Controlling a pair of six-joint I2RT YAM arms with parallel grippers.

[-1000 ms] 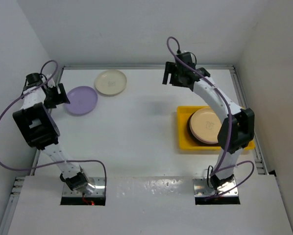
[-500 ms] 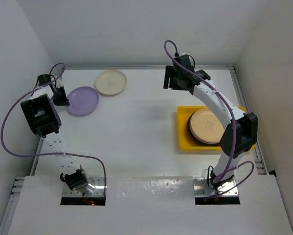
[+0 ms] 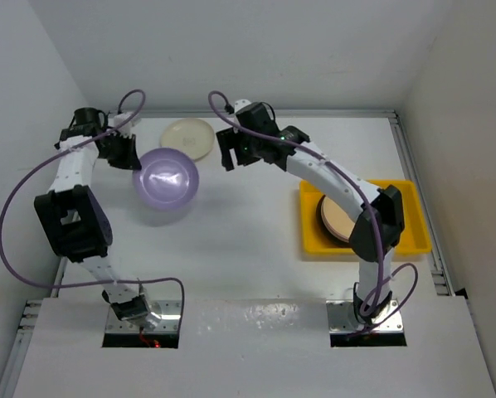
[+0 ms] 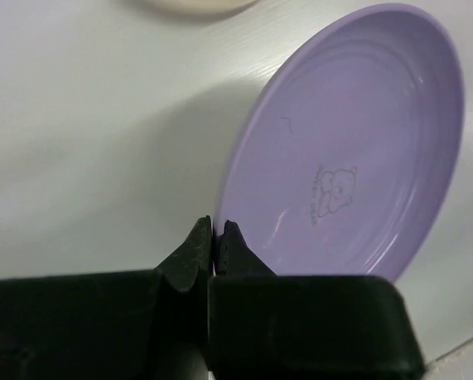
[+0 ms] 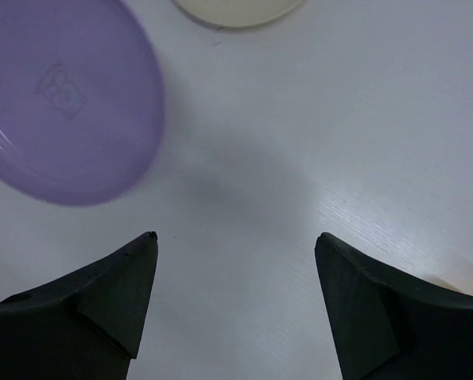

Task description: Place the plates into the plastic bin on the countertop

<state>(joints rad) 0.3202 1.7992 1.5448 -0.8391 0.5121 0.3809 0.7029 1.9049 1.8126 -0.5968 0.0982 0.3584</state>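
Observation:
My left gripper [image 3: 131, 161] is shut on the left rim of the lilac plate [image 3: 166, 178], which hangs tilted above the countertop [image 3: 248, 249] and casts a shadow on it. In the left wrist view the fingertips [image 4: 215, 229] pinch that plate's [image 4: 347, 158] edge. A cream plate [image 3: 190, 137] lies flat at the back. My right gripper [image 3: 230, 157] hovers open beside both, with nothing between its fingers [image 5: 235, 241]; the lilac plate [image 5: 62, 103] is to its left. The yellow plastic bin [image 3: 407, 191] at the right holds a tan plate [image 3: 339, 217] stacked on a dark-rimmed one.
White walls close in the countertop at the back, left and right, with a thin metal edge [image 3: 410, 157] along the sides. The right arm's links [image 3: 372, 215] reach across the bin's left half. Both arm bases sit at the near edge.
The left gripper shut on the lilac plate's rim and lifted it up and to the right. The right arm swung left from behind the bin toward the cream plate.

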